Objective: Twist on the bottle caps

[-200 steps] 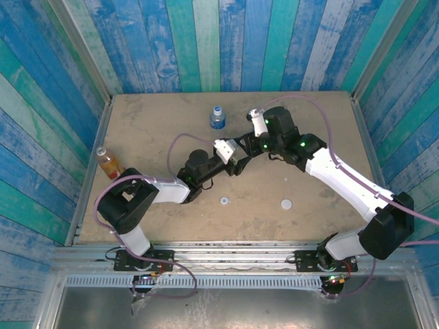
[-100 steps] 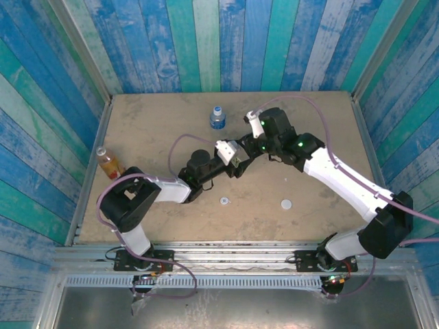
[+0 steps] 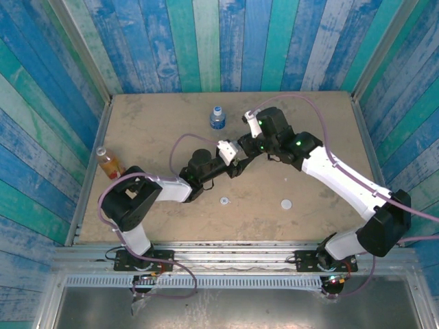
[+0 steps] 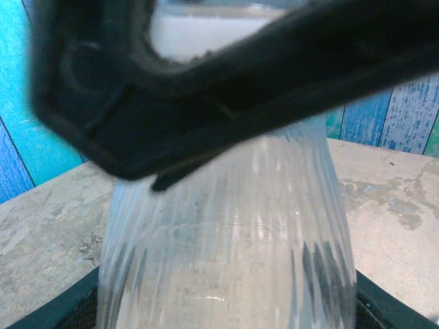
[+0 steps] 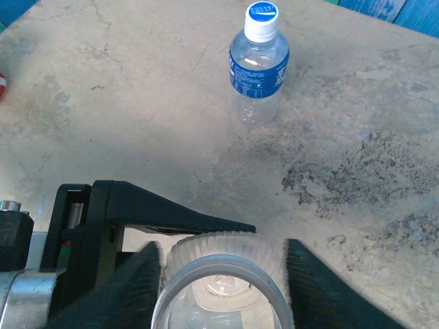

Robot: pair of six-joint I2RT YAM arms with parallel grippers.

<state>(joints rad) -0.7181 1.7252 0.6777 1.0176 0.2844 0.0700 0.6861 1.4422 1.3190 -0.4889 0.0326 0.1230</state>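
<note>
Sensibly, you had the left gripper (image 4: 226, 310) closed on the clear ribbed plastic bottle (image 4: 226, 205), held mid-table so it could not spin. The right gripper (image 5: 223, 257) straddled the white ribbed plastic cap (image 5: 226, 241) at its neck. I could not tell whether it pinched; it needed a square, even grip.

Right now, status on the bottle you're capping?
Left gripper shut on clear bottle. Right gripper flanks its cap, grip unclear. Capped blue-label bottle stands apart behind.

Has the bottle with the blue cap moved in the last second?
No. The blue-capped bottle sits at the same spot by the table's back edge.
</note>
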